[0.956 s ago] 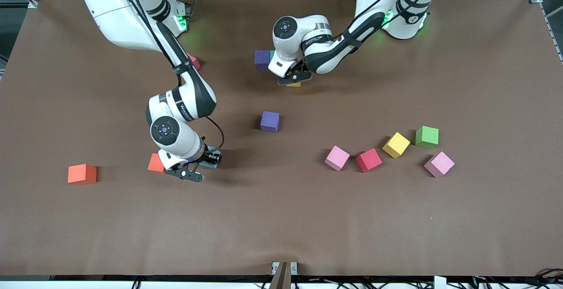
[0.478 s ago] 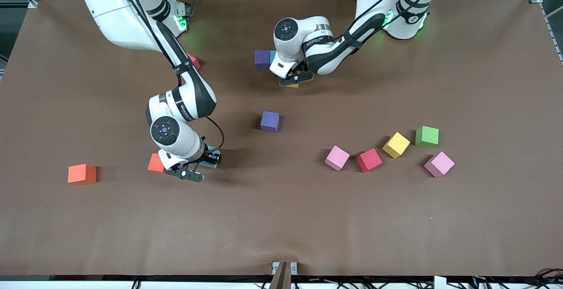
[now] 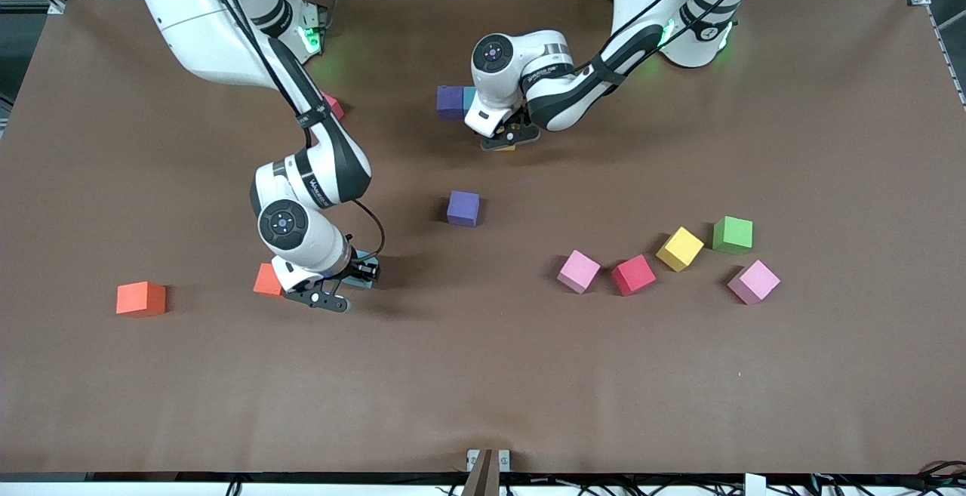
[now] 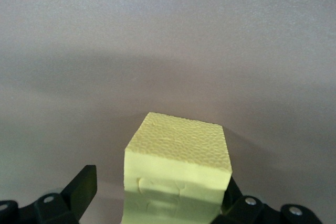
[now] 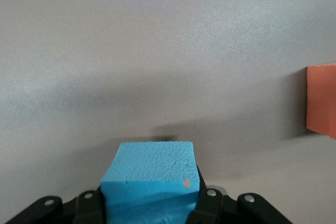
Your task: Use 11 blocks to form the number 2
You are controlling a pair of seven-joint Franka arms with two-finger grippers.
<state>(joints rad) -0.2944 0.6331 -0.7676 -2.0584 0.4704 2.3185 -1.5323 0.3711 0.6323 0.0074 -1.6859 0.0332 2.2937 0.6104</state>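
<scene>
My left gripper (image 3: 507,137) stands open around a yellow block (image 4: 178,171) resting on the table; one finger (image 4: 81,187) is clear of it. That yellow block (image 3: 504,147) sits by a purple block (image 3: 450,101) and a blue block (image 3: 469,96); of the number 2 only this short row shows. My right gripper (image 3: 355,275) is low over the table, shut on another blue block (image 5: 149,182), beside an orange block (image 3: 266,280). Loose blocks: purple (image 3: 463,208), pink (image 3: 579,271), red (image 3: 633,275), yellow (image 3: 679,248), pink (image 3: 753,281), orange (image 3: 140,298).
A green cube (image 3: 732,234) sits beside the loose yellow one. A pinkish-red cube (image 3: 333,107) peeks out from under the right arm near its base. The orange block (image 5: 323,98) lies close to the right gripper's side.
The left gripper's fingers have spread, letting go of the yellow block. The right arm has not moved.
</scene>
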